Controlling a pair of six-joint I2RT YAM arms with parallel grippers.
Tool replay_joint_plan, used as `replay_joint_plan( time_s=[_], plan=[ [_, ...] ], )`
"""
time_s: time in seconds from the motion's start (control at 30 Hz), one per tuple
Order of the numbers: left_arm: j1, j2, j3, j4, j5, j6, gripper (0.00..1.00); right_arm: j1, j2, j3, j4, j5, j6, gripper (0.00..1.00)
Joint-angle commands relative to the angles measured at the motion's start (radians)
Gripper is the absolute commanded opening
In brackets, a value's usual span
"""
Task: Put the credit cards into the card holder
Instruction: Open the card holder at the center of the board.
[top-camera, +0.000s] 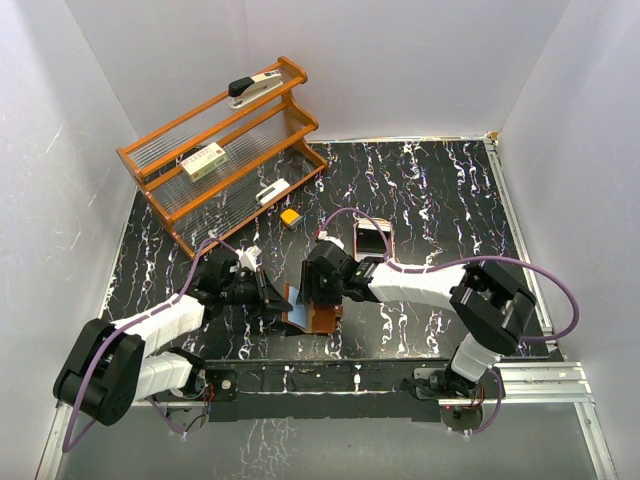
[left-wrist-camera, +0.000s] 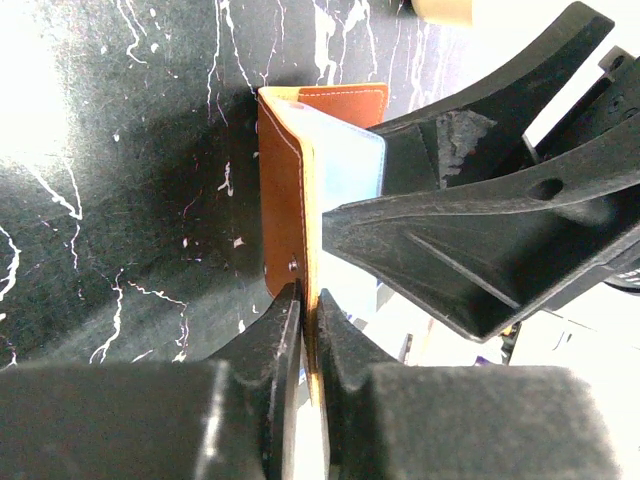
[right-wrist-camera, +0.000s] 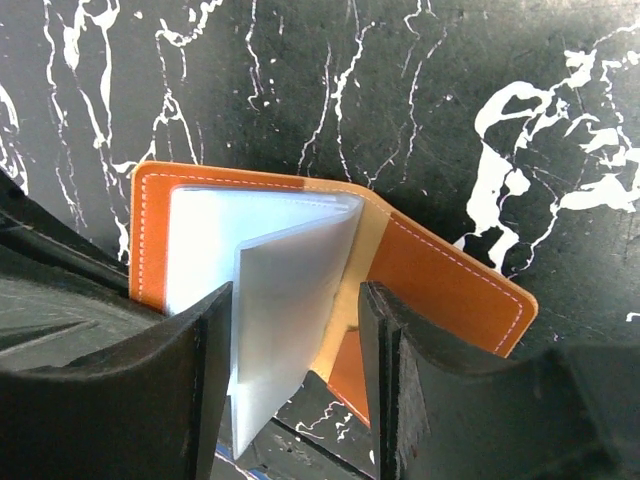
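Lower centre, overhead view: the left gripper (left-wrist-camera: 308, 300) is clamping its jaws on one flap of the card holder (left-wrist-camera: 285, 200), standing it open. The right gripper (right-wrist-camera: 296, 300) is straddling the holder's pale inner sleeves (right-wrist-camera: 300, 260) with parted jaws, grip unclear.

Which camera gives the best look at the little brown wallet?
The right wrist view: the card holder is open there, its pale inner sleeves standing between the right tool's fingers. The left wrist view shows it edge-on, pinched by the left tool. The top view shows it open between both tools.
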Motion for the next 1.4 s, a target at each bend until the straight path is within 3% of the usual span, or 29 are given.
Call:
replay_joint_plan(
  time_s=[0.0,0.17,0.37,0.7,1.37],
  plan=[
    [-0.005,-0.033,-0.001,0.047,0.052,-0.015,0.0,0.002,0.01,-0.026,0.047,0.009,0.002,0.48],
    [-0.004,-0.043,-0.008,0.068,0.054,-0.018,0.0,0.001,-0.013,-0.026,0.035,0.009,0.003,0.47],
    [-0.005,-0.045,-0.012,0.052,0.041,0.0,0.0,-0.005,-0.064,0.013,0.03,0.004,0.016,0.55],
    [-0.005,-0.041,-0.01,0.044,0.042,0.01,0.0,-0.006,-0.021,0.051,0.037,-0.018,0.017,0.6],
    [-0.005,-0.049,-0.011,0.018,0.032,0.021,0.0,-0.007,-0.022,-0.032,0.031,0.026,0.015,0.51]
  ],
)
